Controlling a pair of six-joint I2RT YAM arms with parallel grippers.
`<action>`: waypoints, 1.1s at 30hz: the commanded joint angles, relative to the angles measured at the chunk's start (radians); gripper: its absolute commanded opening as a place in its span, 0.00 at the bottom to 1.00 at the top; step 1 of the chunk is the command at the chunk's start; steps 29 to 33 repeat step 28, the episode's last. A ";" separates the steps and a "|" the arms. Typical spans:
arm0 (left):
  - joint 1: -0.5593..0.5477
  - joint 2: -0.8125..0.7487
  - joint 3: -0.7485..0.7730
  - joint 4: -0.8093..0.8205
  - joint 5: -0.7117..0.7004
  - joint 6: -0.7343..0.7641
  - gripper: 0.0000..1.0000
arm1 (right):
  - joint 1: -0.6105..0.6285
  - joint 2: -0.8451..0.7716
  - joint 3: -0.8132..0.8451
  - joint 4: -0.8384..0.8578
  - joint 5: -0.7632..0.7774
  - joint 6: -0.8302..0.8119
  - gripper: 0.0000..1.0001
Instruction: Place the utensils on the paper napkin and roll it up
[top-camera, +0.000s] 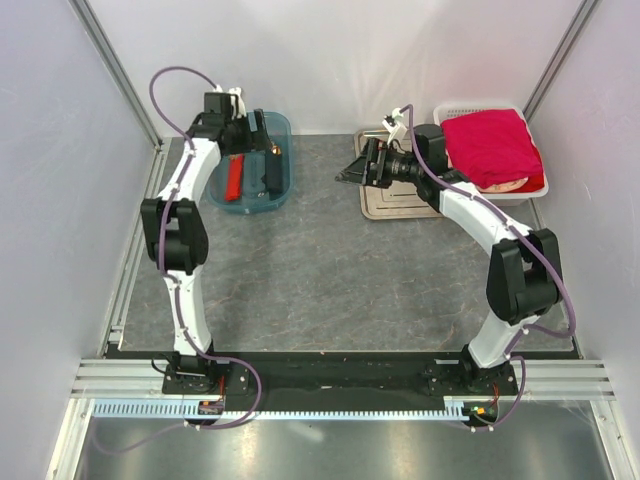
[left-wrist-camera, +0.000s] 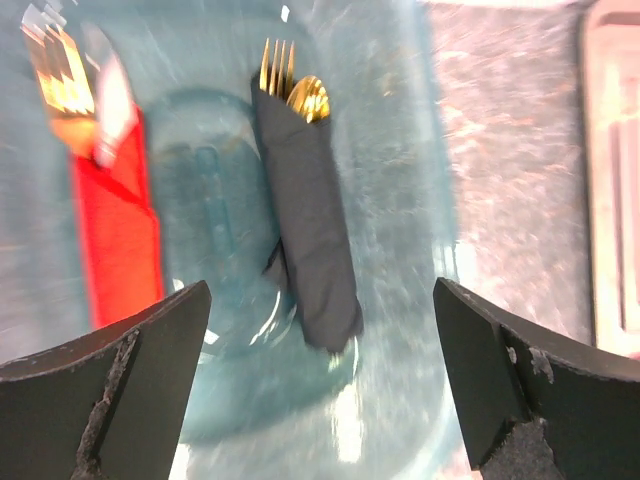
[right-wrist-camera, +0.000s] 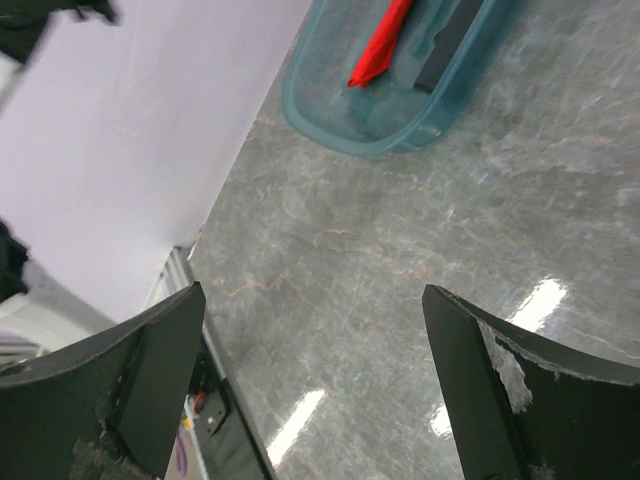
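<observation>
Grey stone tabletop (top-camera: 330, 270), blue tub (top-camera: 250, 207) holding a rolled setting.
Inside the tub the paper napkin (left-wrist-camera: 310, 230) wraps the utensils (left-wrist-camera: 290, 80), beside a red roll (left-wrist-camera: 115, 230). The left gripper (left-wrist-camera: 320, 300) hangs above the tub, fingers wide, empty; the right gripper (right-wrist-camera: 312, 300), right of the tub, likewise.

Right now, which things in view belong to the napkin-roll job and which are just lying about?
Job:
- black paper napkin, rolled, lying in the blue bin
- gold fork and spoon, poking out of its end

Lying about:
- red bundle with gold tips, same bin
- steel tray
- white basket holding a red cloth
</observation>
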 joint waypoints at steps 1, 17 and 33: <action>-0.008 -0.170 0.085 -0.146 -0.020 0.191 1.00 | -0.008 -0.113 0.018 -0.071 0.091 -0.111 0.98; -0.011 -0.653 -0.424 -0.391 0.069 0.277 1.00 | -0.094 -0.486 -0.298 -0.224 0.388 -0.377 0.98; -0.010 -0.880 -0.753 -0.237 0.086 0.223 1.00 | -0.140 -0.636 -0.449 -0.158 0.408 -0.375 0.98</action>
